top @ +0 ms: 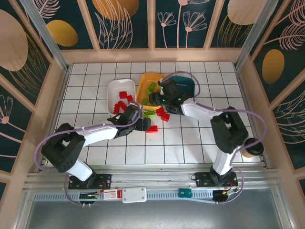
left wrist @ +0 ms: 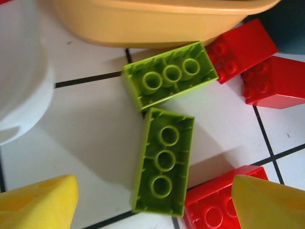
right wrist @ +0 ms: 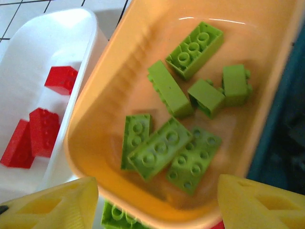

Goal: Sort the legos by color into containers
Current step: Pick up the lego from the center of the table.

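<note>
Left end effector (left wrist: 155,202): spread, empty, astride an upturned lime green brick (left wrist: 164,162) on the bench (left wrist: 86,143), orange tray (left wrist: 157,19) at 12 o'clock; risk: closing also catches the red brick (left wrist: 209,210) touching at 5 o'clock. Right end effector (right wrist: 157,205): spread, empty, over that tray's sorted bricks (right wrist: 167,148); risk: arms colliding.

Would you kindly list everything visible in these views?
white tray: one, white, left of the three
orange tray: one, orange, middle
teal tray: one, dark teal, right
sorted lime bricks: seven, lime green, in the orange tray
sorted red bricks: at least three, red, in the white tray
loose lime bricks: two, lime green, upside down beside the orange tray
loose red bricks: three, red, around them
table: one, white tiled, under everything
left pincer: one, yellow fingers, open over a loose lime brick
right pincer: one, yellow fingers, open above the orange tray
</note>
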